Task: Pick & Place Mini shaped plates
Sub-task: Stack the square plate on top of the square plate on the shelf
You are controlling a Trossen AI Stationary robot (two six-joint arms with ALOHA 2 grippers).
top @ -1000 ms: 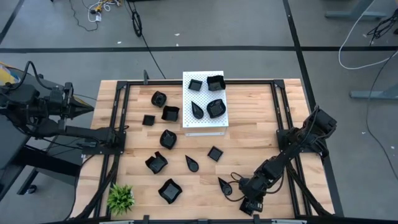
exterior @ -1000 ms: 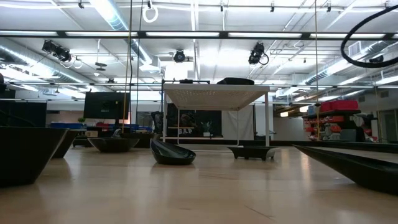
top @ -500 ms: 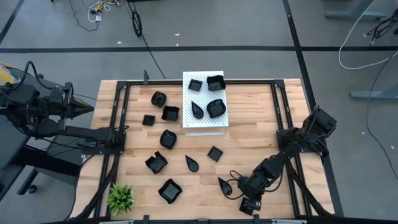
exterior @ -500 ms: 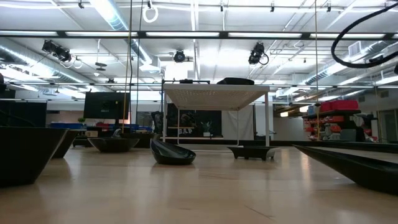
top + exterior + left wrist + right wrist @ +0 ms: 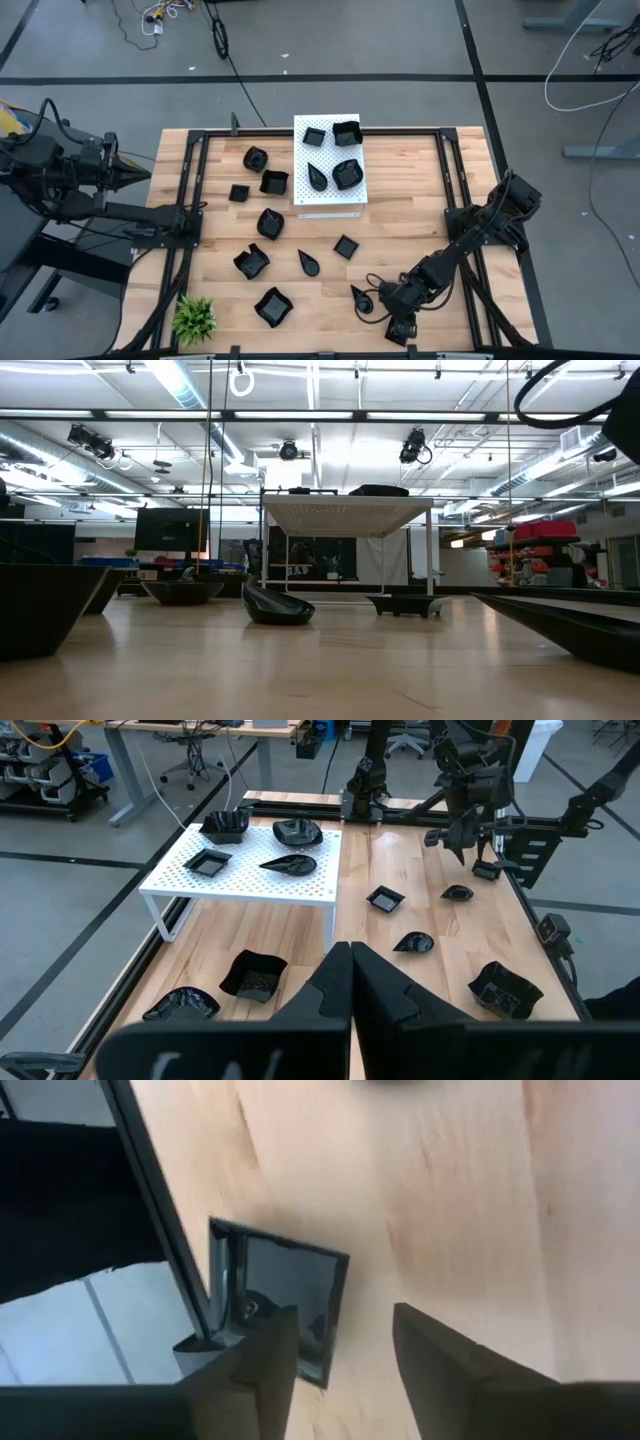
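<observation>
Since the earlier shot the right arm has slid a bit toward the left along the near edge of the light wooden worktop (image 5: 410,190), and the right end effector (image 5: 392,312) has spread its fingers; everything else sits where it was.

Going big to small: the worktop with its black metal frame, then the white perforated rectangular board (image 5: 328,165) on legs near the far edge, carrying four of the small glossy black dishes (image 5: 346,174). The others are scattered on the wood, mostly between the board and the near edge. A small green plant (image 5: 194,318) sits at the near left corner.

The right end effector hangs low by the near edge, fingers apart with nothing between them. In its wrist view a small square black dish (image 5: 285,1305) lies on the wood just past the fingertips, right against the frame rail. A black teardrop dish (image 5: 361,297) sits just beside that end effector in the overhead view.

The left end effector (image 5: 128,172) is parked off the left edge of the worktop, fingers pinched together, empty.

My guess on handling: these dishes look light, rigid and slick, so they'd probably skate if nudged. I'd pinch across a raised rim wall, one finger inside and one outside, and the rail crowding that square one could make it fiddly.
</observation>
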